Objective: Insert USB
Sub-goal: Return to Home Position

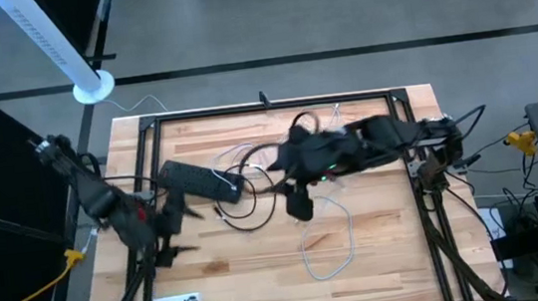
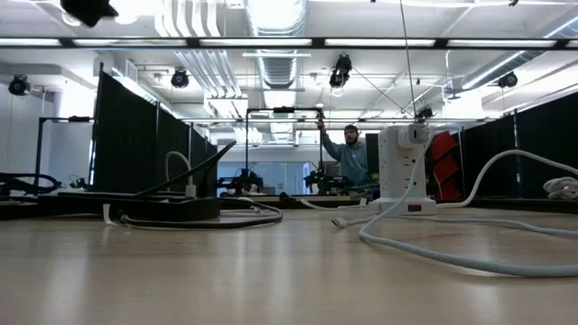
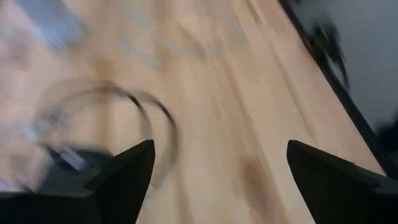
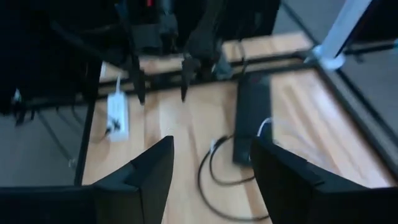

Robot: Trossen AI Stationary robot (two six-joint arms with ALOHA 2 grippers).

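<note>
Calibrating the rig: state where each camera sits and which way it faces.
High: overhead, straight down on the table; both arms, left gripper and right gripper, show.
Low: table height, level toward the room; no gripper clearly seen.
Left wrist: down at blurred wood; own open fingers.
Right wrist: across to the left arm; own open fingers.
Shared: the black power strip, in high, low, right wrist.

Robotics lab in a big open hall. Black curtain partitions [image 2: 126, 135] split it into bays, with exposed ceiling ducts [image 2: 275, 18] and strip lights [image 2: 433, 42] overhead. Grey concrete floor [image 1: 336, 23], butcher-block table [image 1: 381, 259] in a black metal frame [image 1: 274, 106], a person [image 2: 352, 155] at a far rig.
</note>
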